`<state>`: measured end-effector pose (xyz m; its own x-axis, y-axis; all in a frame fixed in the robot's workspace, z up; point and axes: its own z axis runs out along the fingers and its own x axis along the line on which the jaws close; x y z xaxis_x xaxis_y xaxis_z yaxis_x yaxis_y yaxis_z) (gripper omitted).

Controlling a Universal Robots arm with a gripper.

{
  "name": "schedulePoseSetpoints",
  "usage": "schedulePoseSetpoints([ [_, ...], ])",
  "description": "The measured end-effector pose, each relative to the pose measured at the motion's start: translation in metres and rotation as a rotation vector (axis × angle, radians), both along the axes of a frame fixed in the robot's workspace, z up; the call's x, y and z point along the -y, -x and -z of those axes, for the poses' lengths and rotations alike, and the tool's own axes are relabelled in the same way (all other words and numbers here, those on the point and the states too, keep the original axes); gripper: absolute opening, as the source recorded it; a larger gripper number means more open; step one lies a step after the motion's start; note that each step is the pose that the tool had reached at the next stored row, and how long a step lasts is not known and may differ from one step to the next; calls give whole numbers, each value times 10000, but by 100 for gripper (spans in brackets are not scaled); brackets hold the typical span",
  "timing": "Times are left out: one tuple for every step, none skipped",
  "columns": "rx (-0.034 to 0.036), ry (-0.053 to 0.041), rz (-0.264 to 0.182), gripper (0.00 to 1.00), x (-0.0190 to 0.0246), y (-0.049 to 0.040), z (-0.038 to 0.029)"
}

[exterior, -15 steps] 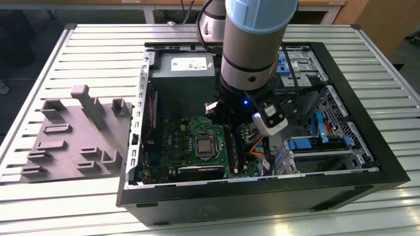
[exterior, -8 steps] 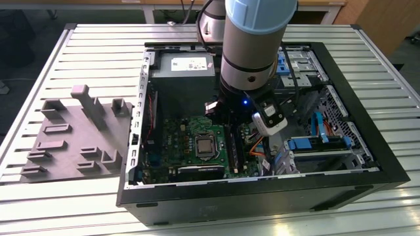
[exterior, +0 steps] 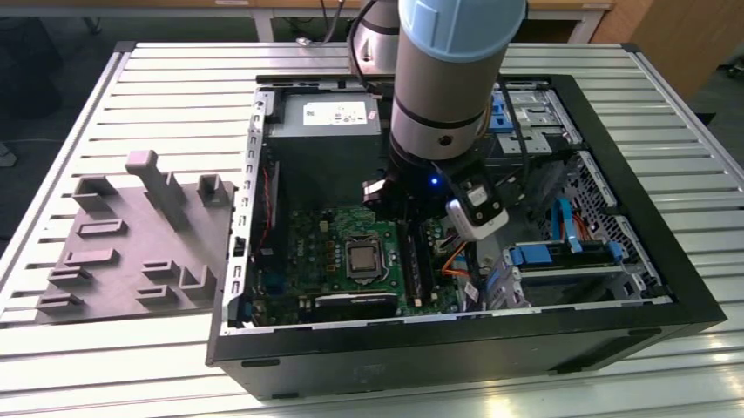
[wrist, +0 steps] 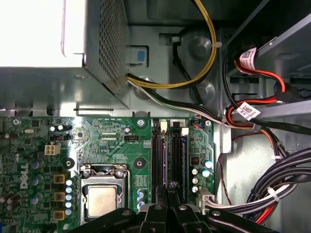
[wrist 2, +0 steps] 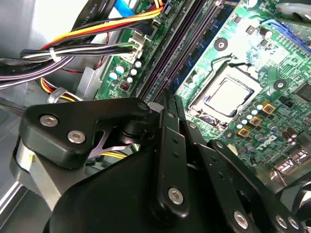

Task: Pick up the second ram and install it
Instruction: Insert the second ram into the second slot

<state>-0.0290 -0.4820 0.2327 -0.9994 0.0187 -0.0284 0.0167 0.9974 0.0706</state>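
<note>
The gripper (exterior: 402,218) is lowered into the open computer case (exterior: 651,261), over the memory slots (wrist: 170,155) of the green motherboard (exterior: 314,252). In the exterior view its fingertips are hidden behind the arm's grey wrist (exterior: 436,131) and a small white camera module (exterior: 476,213), so the grasp cannot be judged there. In both wrist views the black linkages are seen drawn close together, with the fingers (wrist 2: 171,121) converging to a narrow point directly above the slots. A thin dark edge, taken to be the second ram (wrist: 172,187), appears pinched between them, standing on edge in line with the slots; most of it is covered by the gripper (wrist: 167,213), and whether it is seated in a slot or only held just over it cannot be told.

Within the case, a silver-lidded processor in its socket (wrist: 102,201) is seen beside the slots (towards the exterior view's left). A metal power supply (exterior: 320,113) occupies the case's far end, and yellow, black and white cables (wrist: 194,73) run from it across the case wall. Blue drive brackets (exterior: 546,254) and further red and orange cables (wrist: 262,73) are held in the side of the case towards the exterior view's right, partly cut off in the first wrist view.

The case lies on its side on a slatted metal table (exterior: 174,96). Near the table's edge at the exterior view's left, a grey holder block (exterior: 128,252) with upright posts and recesses is set just beside the case; what its recesses contain cannot be made out.
</note>
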Motion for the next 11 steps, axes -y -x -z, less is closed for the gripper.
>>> schedulePoseSetpoints([
  [0, -8, 1, 12, 0, 0, 3],
  [0, -11, 2, 12, 1, 0, 6],
  [0, -17, 4, 12, 0, 0, 9],
  [0, -20, 7, 12, 0, -1, 11],
  [-1, -22, 11, 12, 0, 0, 12],
  [0, -25, 15, 12, 0, -1, 14],
  [0, -28, 21, 12, 0, -1, 15],
  [0, -28, 29, 12, 0, -2, 16],
  [-1, -28, 34, 12, 0, -2, 16],
  [0, -28, 36, 12, 0, -2, 17],
  [0, -38, 45, 12, 0, -3, 22],
])
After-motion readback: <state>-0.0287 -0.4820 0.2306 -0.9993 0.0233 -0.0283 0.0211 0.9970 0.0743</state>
